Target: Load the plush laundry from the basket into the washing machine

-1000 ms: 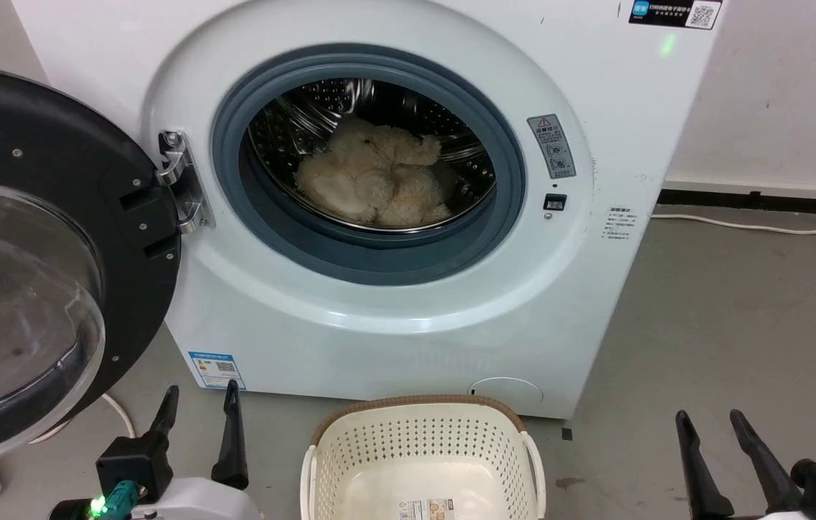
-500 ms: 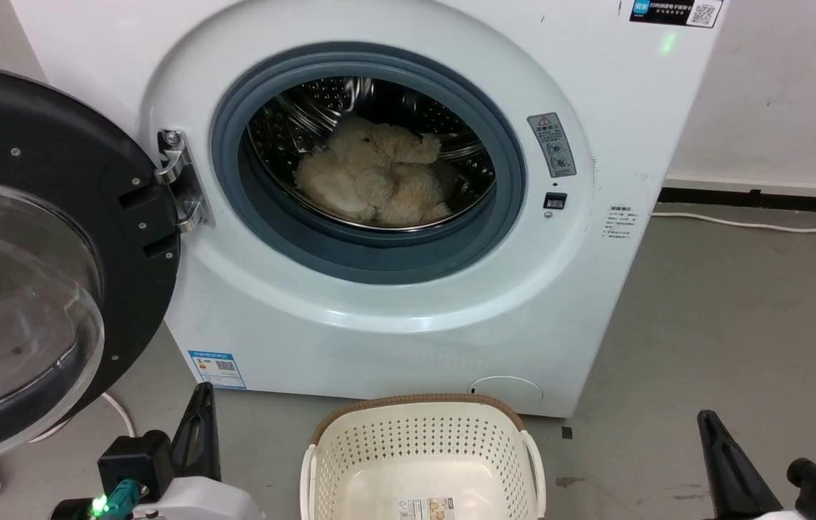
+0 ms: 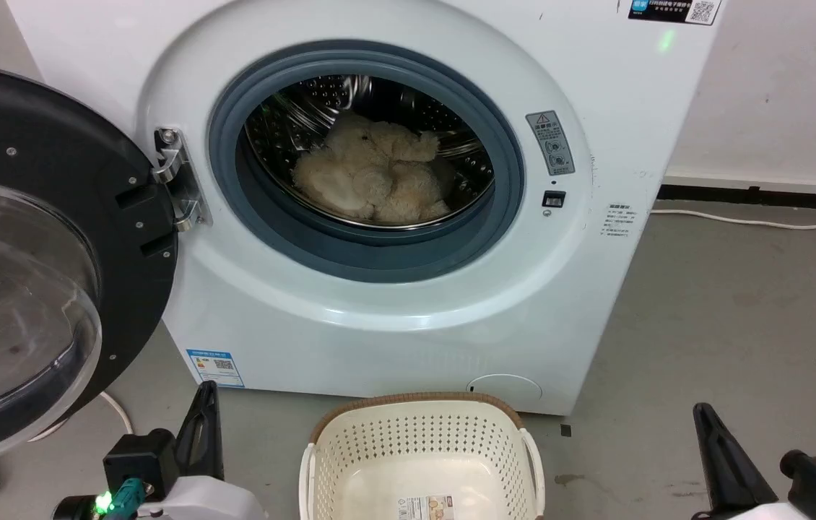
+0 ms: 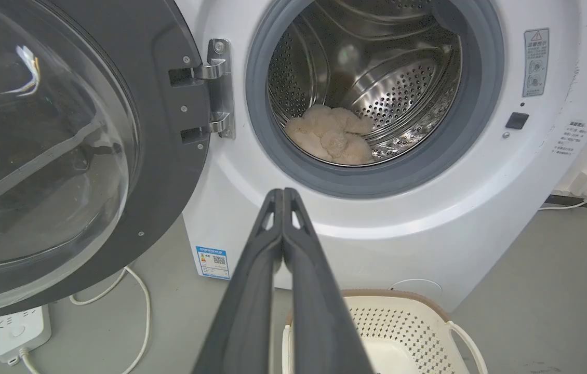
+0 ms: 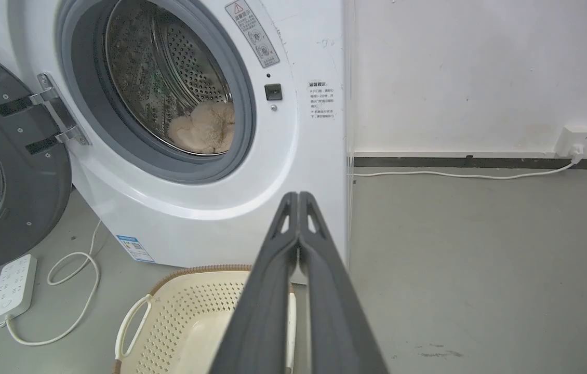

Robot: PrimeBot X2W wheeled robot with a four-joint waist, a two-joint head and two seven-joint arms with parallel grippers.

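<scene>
Since a second ago, both grippers have gone from spread to closed. Left gripper (image 3: 207, 390), lower left of the head view, has its fingers pressed together and pinches nothing. Right gripper (image 3: 701, 413), lower right, is the same: fingers together, nothing between them. Both wrist views confirm it, tips touching. Head camera nudged a little, so I read no real shift in the things. Plush laundry (image 3: 372, 173) is inside the washing machine (image 3: 379, 318), upper centre of the head frame, a cream heap lying on the bottom of the steel drum (image 3: 321, 101) behind the grey gasket (image 3: 372, 256). Door (image 3: 54, 137) is swung wide open at the left edge, hinges at the left of the opening. Basket (image 3: 415, 399) stands on the floor (image 3: 726, 303) just in front of the machine, bottom centre, between the two grippers; its bare bottom and label sticker (image 3: 431, 508) show. Power strip (image 4: 18, 330) with a white cable lies on the floor below the door, lower left of the left wrist view.
</scene>
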